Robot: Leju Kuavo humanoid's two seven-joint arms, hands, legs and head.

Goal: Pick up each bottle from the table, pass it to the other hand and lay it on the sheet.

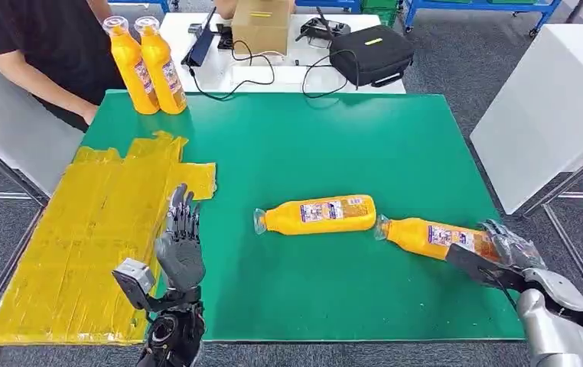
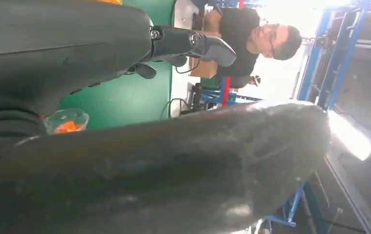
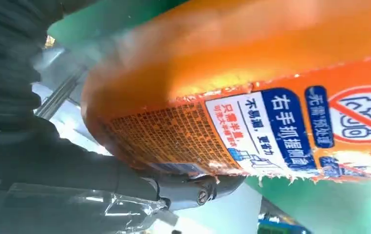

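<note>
Two orange bottles lie on the green table [image 1: 288, 145]. The middle one [image 1: 319, 215] lies free, cap toward the yellow sheet [image 1: 82, 229]. My right hand [image 1: 503, 256] is open at the base end of the right bottle [image 1: 430, 237], which lies low at the table's front right. Up close in the right wrist view, that bottle's label [image 3: 271, 126] shows beside my right hand [image 3: 76, 165]. My left hand [image 1: 180, 245] stands open, fingers pointing up, at the sheet's right edge and holding nothing. Beyond my left hand's fingers [image 2: 193, 44] a bottle cap [image 2: 66, 121] shows.
Two more orange bottles [image 1: 149, 65] stand upright at the table's far left corner. A person in black [image 1: 51, 46] stands beside them. Behind the table a white desk [image 1: 288, 73] carries a cardboard box [image 1: 262, 23], cables and a black bag [image 1: 370, 52]. A white cabinet [image 1: 556, 107] stands right.
</note>
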